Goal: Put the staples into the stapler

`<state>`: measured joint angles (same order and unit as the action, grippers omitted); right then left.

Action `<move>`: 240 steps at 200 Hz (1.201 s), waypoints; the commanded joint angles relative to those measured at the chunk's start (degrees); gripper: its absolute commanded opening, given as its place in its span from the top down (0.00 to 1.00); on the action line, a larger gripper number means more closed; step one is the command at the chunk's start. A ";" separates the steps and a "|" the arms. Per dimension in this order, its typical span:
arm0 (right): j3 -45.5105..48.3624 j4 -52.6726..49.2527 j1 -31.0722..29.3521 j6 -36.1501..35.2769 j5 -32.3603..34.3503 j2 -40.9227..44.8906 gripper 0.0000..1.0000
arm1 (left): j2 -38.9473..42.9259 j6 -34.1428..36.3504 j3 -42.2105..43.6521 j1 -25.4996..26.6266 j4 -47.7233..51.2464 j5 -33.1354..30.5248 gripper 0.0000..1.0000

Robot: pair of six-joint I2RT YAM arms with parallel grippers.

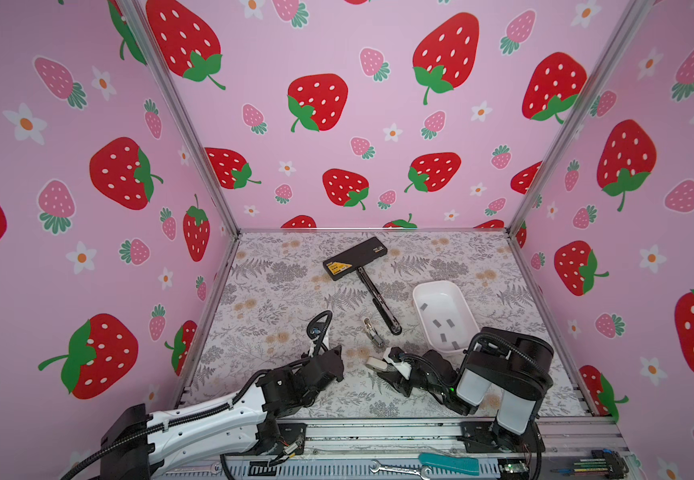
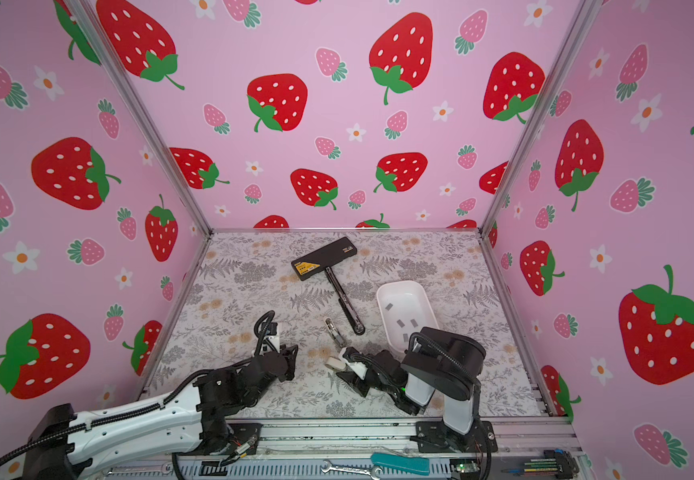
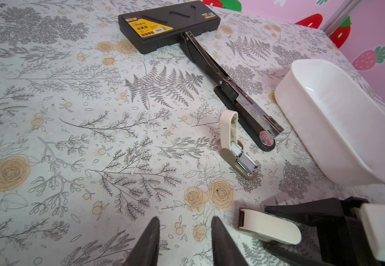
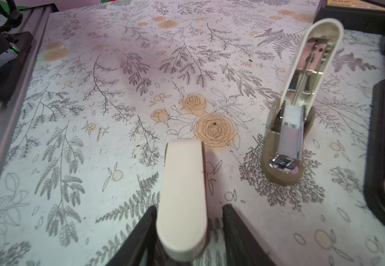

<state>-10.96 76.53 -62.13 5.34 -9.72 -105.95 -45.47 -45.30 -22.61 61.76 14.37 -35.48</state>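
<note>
Several grey staples (image 1: 438, 322) (image 2: 401, 323) lie in a white tray (image 1: 436, 284) (image 2: 399, 283) (image 3: 325, 142) at the right. A small beige stapler (image 1: 372, 332) (image 2: 334, 330) (image 3: 237, 147) (image 4: 297, 103) lies hinged open, its metal channel bare. A closed cream stapler (image 1: 376, 365) (image 3: 269, 226) (image 4: 182, 195) lies between the fingers of my right gripper (image 4: 189, 209). One finger touches it and the other stands a little off. My left gripper (image 3: 185, 221) (image 1: 339, 353) is open over bare mat, just left of it.
A long black stapler (image 1: 378, 299) (image 3: 233, 92) lies opened, running from a black case (image 1: 353, 257) (image 3: 163, 25) toward the tray. Pink strawberry walls close three sides. A wrench (image 1: 399, 467) and a teal-handled tool (image 1: 449, 463) rest on the front rail.
</note>
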 commanded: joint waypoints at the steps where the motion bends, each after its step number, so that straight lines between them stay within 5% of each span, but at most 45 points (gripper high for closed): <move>1: -1.27 -2.42 -0.69 1.94 -0.52 -2.85 0.59 | 4.53 -4.20 1.47 -0.23 5.51 -5.08 0.58; 57: -6.43 -3.37 -3.29 7.08 7.17 -8.64 0.74 | 12.83 -6.75 3.96 -0.69 10.32 -7.04 0.50; 106: -15.31 -8.78 -6.14 12.49 18.97 -14.20 0.74 | 13.11 -7.57 3.99 -0.94 11.43 -7.49 0.50; 148: -24.71 -16.08 -7.13 14.43 19.29 -17.84 0.74 | 12.41 -8.29 3.62 -0.94 12.30 -8.08 0.50; 240: -26.16 -18.04 -10.28 14.02 20.47 -14.59 0.44 | 13.07 -8.80 3.29 -1.29 14.01 -8.38 0.49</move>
<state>-40.51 65.52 -71.90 17.06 11.86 -121.14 -32.88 -52.80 -18.57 60.73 27.03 -41.54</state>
